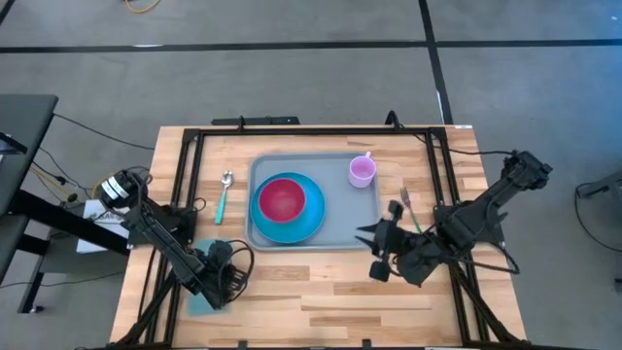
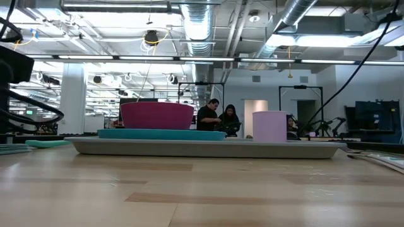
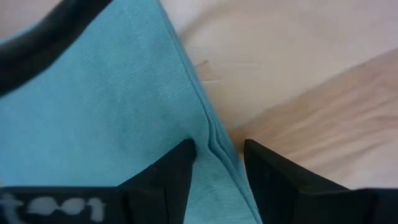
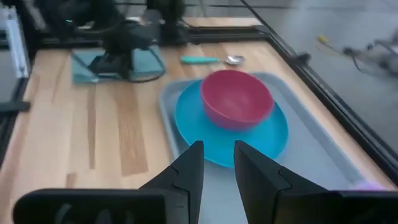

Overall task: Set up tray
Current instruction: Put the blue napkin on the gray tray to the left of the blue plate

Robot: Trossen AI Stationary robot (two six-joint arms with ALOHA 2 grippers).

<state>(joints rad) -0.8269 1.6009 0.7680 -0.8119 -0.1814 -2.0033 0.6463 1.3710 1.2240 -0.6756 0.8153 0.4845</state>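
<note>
The grey-blue tray (image 1: pixel 340 209) lies mid-table and carries a round blue plate (image 1: pixel 292 222) with a red bowl (image 1: pixel 282 199) on it and a lilac cup (image 1: pixel 362 171). A teal-handled spoon (image 1: pixel 224 194) lies left of the tray, and a fork (image 1: pixel 408 209) lies to its right. A pale-teal napkin (image 3: pixel 106 106) lies flat near the table's front left. My left gripper (image 3: pixel 217 155) points down at it, open, its fingers astride the napkin's folded edge (image 3: pixel 211 140). My right gripper (image 4: pixel 217 158) hovers open and empty over the tray's near right corner. My left gripper comes at the napkin from above, pointing down. One finger (image 3: pixel 177 162) stands over the cloth and the other (image 3: pixel 264 165) beside the edge over bare wood. Whether the tips touch the cloth I cannot tell.
Black frame rails (image 1: pixel 190 185) run along the table's left, right and far sides. Bare wood (image 1: pixel 311 292) lies between the tray and the near edge. People stand in the room beyond the table (image 2: pixel 218 116).
</note>
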